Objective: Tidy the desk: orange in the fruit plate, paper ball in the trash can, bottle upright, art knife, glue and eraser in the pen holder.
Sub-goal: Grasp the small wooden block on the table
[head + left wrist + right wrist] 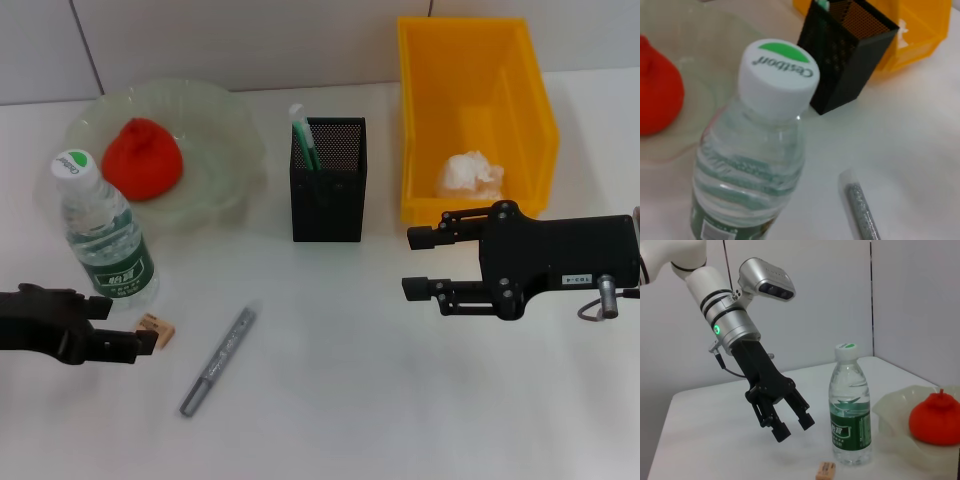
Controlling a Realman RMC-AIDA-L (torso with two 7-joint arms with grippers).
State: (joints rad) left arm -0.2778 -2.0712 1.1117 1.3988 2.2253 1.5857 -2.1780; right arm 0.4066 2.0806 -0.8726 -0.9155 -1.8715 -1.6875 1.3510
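The left gripper [148, 327] hangs with its jaws spread and nothing between them; the eraser [157, 329] lies just past the fingertips, the upright bottle [104, 232] beside it. Farther out lie the knife [218, 361], the pen holder [328, 180] and the orange [142, 159] in its plate [222, 120]. The right gripper [420, 262], also spread and empty, hovers near the yellow bin [472, 110] holding the paper ball [469, 175].

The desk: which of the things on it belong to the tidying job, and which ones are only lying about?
Job:
orange in fruit plate
paper ball in trash can
bottle, upright
eraser
art knife
pen holder
left hand, open, beside the eraser

Lying about:
nothing else; right hand idle
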